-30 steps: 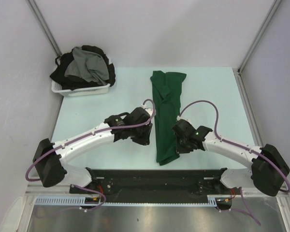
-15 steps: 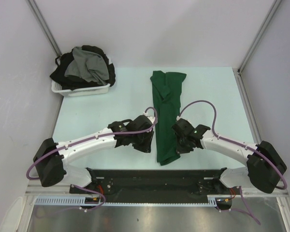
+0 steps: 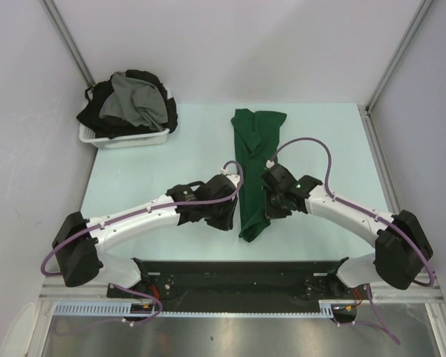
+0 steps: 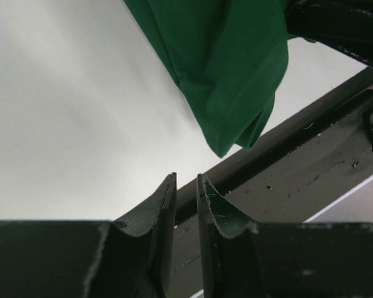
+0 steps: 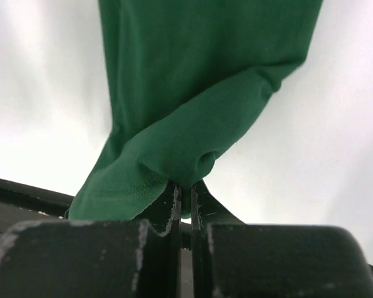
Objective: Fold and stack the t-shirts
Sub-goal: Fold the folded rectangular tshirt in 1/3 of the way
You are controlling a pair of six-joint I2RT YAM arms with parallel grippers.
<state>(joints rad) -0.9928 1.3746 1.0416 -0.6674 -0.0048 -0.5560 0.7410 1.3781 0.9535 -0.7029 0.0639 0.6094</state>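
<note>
A dark green t-shirt (image 3: 257, 145) lies as a long narrow strip down the middle of the table. My right gripper (image 3: 270, 207) is shut on its near right edge, and in the right wrist view the bunched green cloth (image 5: 199, 93) rises from between the closed fingertips of the right gripper (image 5: 185, 185). My left gripper (image 3: 226, 219) hovers just left of the shirt's near end, touching nothing. Its jaws stand a narrow gap apart and empty in the left wrist view (image 4: 186, 177), with the shirt's hem corner (image 4: 233, 74) hanging ahead. Grey (image 3: 137, 100) and black t-shirts (image 3: 97, 115) are heaped in the basket.
The white plastic basket (image 3: 126, 139) sits at the table's far left corner. A black rail (image 3: 238, 271) runs along the near edge, close under both grippers. Pale walls and metal posts enclose the light table (image 3: 149, 163).
My right gripper has moved away from the near edge and slightly left, lifting the green shirt's near end with it. The left gripper has drifted a little nearer and right, beside the hem.
</note>
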